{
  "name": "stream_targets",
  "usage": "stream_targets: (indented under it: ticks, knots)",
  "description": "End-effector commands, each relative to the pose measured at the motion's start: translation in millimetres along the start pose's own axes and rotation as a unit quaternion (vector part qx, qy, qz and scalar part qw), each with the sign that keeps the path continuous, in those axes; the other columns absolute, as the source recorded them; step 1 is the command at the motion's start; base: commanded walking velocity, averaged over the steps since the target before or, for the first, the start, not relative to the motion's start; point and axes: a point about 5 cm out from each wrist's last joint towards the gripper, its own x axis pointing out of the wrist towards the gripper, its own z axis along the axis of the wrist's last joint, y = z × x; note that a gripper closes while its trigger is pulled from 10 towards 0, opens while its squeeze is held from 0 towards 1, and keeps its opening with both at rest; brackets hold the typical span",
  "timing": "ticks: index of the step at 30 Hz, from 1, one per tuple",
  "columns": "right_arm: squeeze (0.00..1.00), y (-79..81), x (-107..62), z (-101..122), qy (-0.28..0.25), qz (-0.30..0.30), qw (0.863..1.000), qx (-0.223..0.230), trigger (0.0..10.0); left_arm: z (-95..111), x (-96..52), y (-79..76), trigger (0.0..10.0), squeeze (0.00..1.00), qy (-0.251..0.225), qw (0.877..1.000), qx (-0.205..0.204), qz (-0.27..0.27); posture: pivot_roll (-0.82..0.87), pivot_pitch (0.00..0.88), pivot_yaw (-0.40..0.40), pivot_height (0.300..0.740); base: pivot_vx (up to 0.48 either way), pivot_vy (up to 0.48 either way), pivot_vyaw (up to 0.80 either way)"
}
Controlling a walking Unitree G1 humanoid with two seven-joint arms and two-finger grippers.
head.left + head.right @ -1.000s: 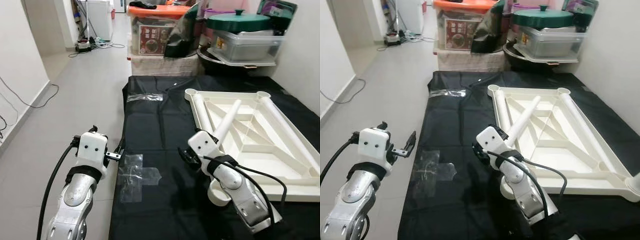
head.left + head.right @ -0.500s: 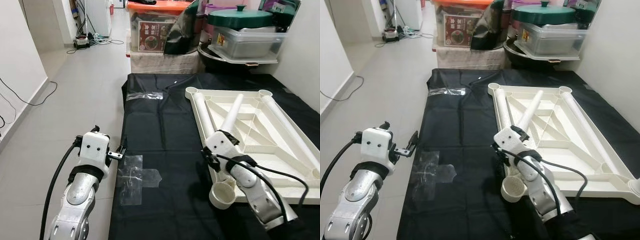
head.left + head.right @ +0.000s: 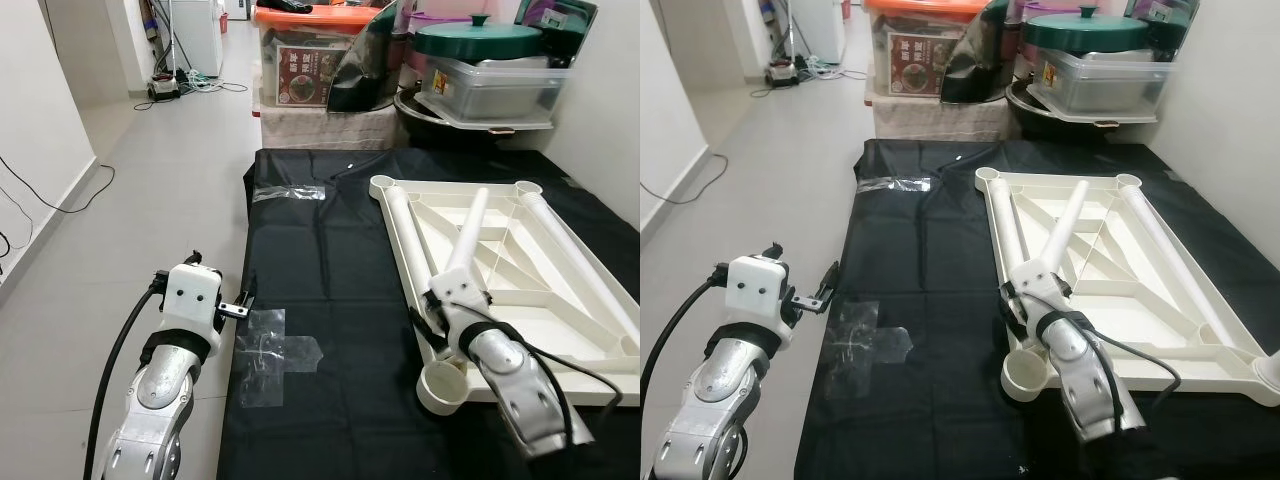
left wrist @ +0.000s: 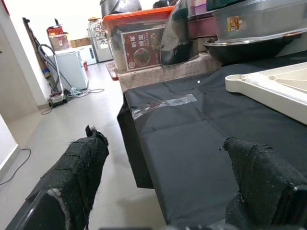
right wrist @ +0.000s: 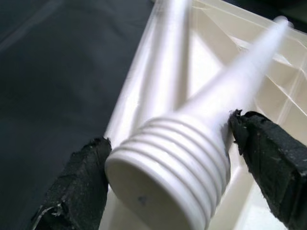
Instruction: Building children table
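The white tabletop [image 3: 545, 318] lies upside down on a black cloth [image 3: 320, 260]. Two white legs rest along its sides [image 3: 405, 225] [image 3: 575, 260]. A third leg [image 3: 468, 235] slants across the middle. My right gripper [image 3: 440, 318] is at that leg's near, threaded end [image 5: 168, 163], a finger [image 5: 79, 182] pressed on each side of it. The round corner socket [image 3: 442, 386] sits just in front of the gripper. My left gripper [image 3: 240, 305] hovers open over the floor at the cloth's left edge, fingers [image 4: 79, 167] wide apart and empty.
Clear tape patches [image 3: 268, 350] stick to the cloth near my left gripper. Storage boxes [image 3: 310, 70], a green-lidded pot [image 3: 478, 42] and a plastic bin [image 3: 495, 92] stack behind the cloth. Walls stand left and right. Cables [image 3: 190, 88] lie on the grey floor down the hallway.
My right gripper moved right from the black cloth to the slanted leg's threaded end and closed around it. The left arm stayed about where it was.
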Motion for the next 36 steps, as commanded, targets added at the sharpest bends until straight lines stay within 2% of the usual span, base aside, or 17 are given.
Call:
stream_targets:
  ticks: [1, 2, 4, 5, 6, 8, 9, 10, 11, 13, 17, 20, 21, 24, 31, 35, 36]
  knots:
    - [0.0, -7.8, 2.6, -9.4, 0.03, -0.027, 0.998, 0.05, 10.0, -3.6, 0.0, -0.8, 10.0, 0.0, 0.005, 1.0, 0.005, 0.001, -0.04, 0.0, -0.09, 0.74, 0.0, 0.0, 0.0]
    - [0.0, -7.8, 2.6, -9.4, 0.03, -0.027, 0.998, 0.05, 10.0, -3.6, 0.0, -0.8, 10.0, 0.0, 0.005, 1.0, 0.005, 0.001, -0.04, 0.0, -0.09, 0.74, 0.0, 0.0, 0.0]
    - [0.0, -17.3, 3.3, -14.5, 0.052, -0.066, 0.991, 0.101, 10.0, -4.2, -0.5, -0.8, 10.0, 0.0, 0.005, 1.0, 0.005, 0.002, -0.04, 0.0, -0.092, 0.74, 0.0, 0.0, 0.0]
    - [0.0, -17.3, 3.3, -14.5, 0.052, -0.066, 0.991, 0.101, 10.0, -4.2, -0.5, -0.8, 10.0, 0.0, 0.005, 1.0, 0.005, 0.002, -0.04, 0.0, -0.092, 0.74, 0.0, 0.0, 0.0]
    - [0.0, -20.7, 3.2, -17.4, 0.064, -0.078, 0.987, 0.126, 10.0, -4.6, -0.6, -1.0, 10.0, 0.0, 0.005, 1.0, 0.005, 0.002, -0.04, 0.0, -0.092, 0.74, 0.0, 0.0, 0.0]
    - [0.0, -20.7, 3.2, -17.4, 0.064, -0.078, 0.987, 0.126, 10.0, -4.6, -0.6, -1.0, 10.0, 0.0, 0.005, 1.0, 0.005, 0.002, -0.04, 0.0, -0.092, 0.74, 0.0, 0.0, 0.0]
    - [0.0, -21.7, 2.9, -19.5, 0.074, -0.082, 0.983, 0.148, 10.0, -4.9, -0.5, -1.3, 10.0, 0.0, 0.005, 1.0, 0.005, 0.001, -0.04, 0.0, -0.092, 0.74, 0.0, 0.0, 0.0]
    - [0.0, -21.7, 2.9, -19.5, 0.074, -0.082, 0.983, 0.148, 10.0, -4.9, -0.5, -1.3, 10.0, 0.0, 0.005, 1.0, 0.005, 0.001, -0.04, 0.0, -0.092, 0.74, 0.0, 0.0, 0.0]
    - [0.0, -19.5, 3.1, -21.3, 0.085, -0.078, 0.977, 0.177, 10.0, -5.3, -0.1, -2.2, 10.0, 0.0, 0.005, 1.0, 0.005, 0.001, -0.04, 0.0, -0.095, 0.74, 0.0, 0.0, 0.0]
    - [0.0, -13.9, 4.7, -22.2, 0.091, -0.068, 0.972, 0.206, 10.0, -5.5, 0.4, -3.2, 10.0, 0.0, 0.006, 1.0, 0.005, 0.0, -0.04, 0.0, -0.098, 0.74, 0.0, 0.0, 0.0]
    - [0.0, -10.0, 6.0, -22.4, 0.094, -0.062, 0.968, 0.225, 10.0, -5.5, 0.7, -4.2, 10.0, 0.0, 0.006, 1.0, 0.005, 0.0, -0.04, 0.0, -0.102, 0.74, 0.0, 0.0, 0.0]
    - [0.0, -2.9, 12.7, -18.4, 0.098, -0.068, 0.95, 0.289, 10.0, -5.2, 0.4, -4.9, 10.0, 0.0, 0.005, 1.0, 0.002, 0.003, -0.03, 0.0, -0.114, 0.74, 0.0, 0.0, 0.0]
    - [0.0, -2.9, 12.7, -18.4, 0.098, -0.068, 0.95, 0.289, 10.0, -5.2, 0.4, -4.9, 10.0, 0.0, 0.005, 1.0, 0.002, 0.003, -0.03, 0.0, -0.114, 0.74, 0.0, 0.0, 0.0]
    - [0.0, -1.0, 16.3, -18.5, 0.104, -0.07, 0.935, 0.331, 10.0, -5.2, 0.3, -4.3, 10.0, 0.0, 0.005, 1.0, 0.002, 0.007, -0.03, 0.0, -0.121, 0.74, 0.0, 0.0, 0.0]
    - [0.0, 4.5, 18.5, -7.2, 0.077, -0.054, 0.928, 0.36, 10.0, -5.3, 0.5, -4.5, 10.0, 0.0, 0.006, 1.0, 0.004, 0.007, -0.03, 0.0, -0.119, 0.74, 0.0, 0.0, 0.0]
    - [0.0, 9.2, 19.7, -0.4, 0.066, -0.046, 0.935, 0.345, 10.0, -5.6, 0.9, -5.1, 10.0, 0.0, 0.007, 1.0, 0.005, 0.007, -0.03, 0.0, -0.119, 0.74, 0.0, 0.0, 0.0]
    - [0.0, 6.3, 20.3, -3.6, 0.069, -0.068, 0.934, 0.345, 10.0, -5.6, 1.1, -5.6, 10.0, 0.0, 0.007, 1.0, 0.006, 0.007, -0.02, 0.0, -0.123, 0.74, 0.0, 0.0, 0.0]
